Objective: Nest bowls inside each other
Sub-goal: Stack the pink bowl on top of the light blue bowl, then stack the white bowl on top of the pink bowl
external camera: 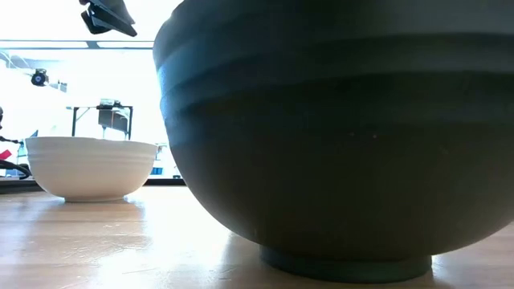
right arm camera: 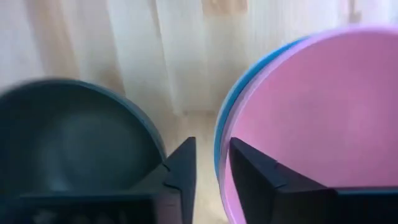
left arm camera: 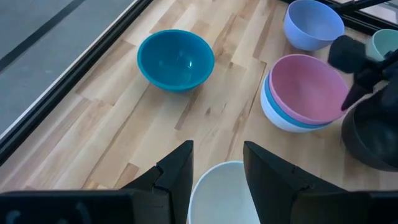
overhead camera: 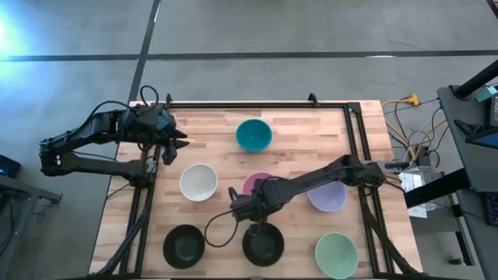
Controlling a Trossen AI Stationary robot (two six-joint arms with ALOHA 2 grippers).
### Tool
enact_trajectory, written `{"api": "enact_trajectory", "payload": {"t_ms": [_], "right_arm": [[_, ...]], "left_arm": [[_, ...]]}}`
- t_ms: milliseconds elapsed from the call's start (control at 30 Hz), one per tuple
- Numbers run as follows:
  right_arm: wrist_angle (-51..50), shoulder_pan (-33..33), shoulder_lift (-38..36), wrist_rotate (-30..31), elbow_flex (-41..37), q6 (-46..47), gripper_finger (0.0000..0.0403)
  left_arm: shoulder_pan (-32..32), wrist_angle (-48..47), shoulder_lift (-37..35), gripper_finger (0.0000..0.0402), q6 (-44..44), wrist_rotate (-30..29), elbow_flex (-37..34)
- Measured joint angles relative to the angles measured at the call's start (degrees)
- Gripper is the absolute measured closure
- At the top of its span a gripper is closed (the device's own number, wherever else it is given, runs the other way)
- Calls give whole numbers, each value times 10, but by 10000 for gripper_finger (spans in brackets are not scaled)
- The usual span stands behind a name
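Note:
Seven bowls or stacks stand on their bases on the wooden table. A pink bowl [overhead camera: 259, 185] sits nested in a blue one, itself in a white one [left arm camera: 281, 118]. Single bowls: teal [overhead camera: 254, 134], white [overhead camera: 198, 182], lavender [overhead camera: 328, 196], pale green [overhead camera: 336, 255], two black [overhead camera: 184, 244] [overhead camera: 263, 244]. My right gripper [overhead camera: 236, 205] is open at the stack's near-left side; one finger [right arm camera: 252, 171] shows over the pink bowl [right arm camera: 311, 118] and the other outside its rim, beside a black bowl [right arm camera: 68, 140]. My left gripper [left arm camera: 217, 149] is open, hovering near the table's left edge, above the white bowl [left arm camera: 224, 193]. My right gripper has its fingers on either side of the pink bowl's rim [right arm camera: 222, 134], coming from above. I cannot tell whether they touch it.
A black metal frame [overhead camera: 257, 103] runs along the table's far edge and both sides. Cables and equipment [overhead camera: 420, 167] lie off the right side. In the low view a black bowl [external camera: 337, 136] fills most of the picture, with the white bowl [external camera: 90, 167] behind it.

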Motion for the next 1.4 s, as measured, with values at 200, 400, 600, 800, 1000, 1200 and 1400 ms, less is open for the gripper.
{"api": "enact_trajectory", "payload": {"t_ms": [200, 400, 600, 800, 1000, 1200, 1400], "right_arm": [[3, -7, -49, 45, 38, 18, 275], [62, -9, -136, 174, 30, 49, 282], [87, -9, -223, 276, -29, 57, 297], [88, -6, -312, 287, -149, 105, 306], [128, 1, -388, 284, -281, 137, 308], [208, 6, -459, 281, -379, 142, 310], [252, 6, -516, 282, -440, 142, 312]], "left_arm": [[0, -1, 0, 277, 0, 0, 0], [0, 1, 6, 277, -27, 50, -4], [0, 1, 26, 277, -30, 167, -65], [0, 2, 54, 277, -81, 126, -151], [3, 5, 117, 277, -122, 51, -205], [4, 7, 213, 277, -133, 60, -216], [4, 32, 302, 277, -104, 86, -215]]}}
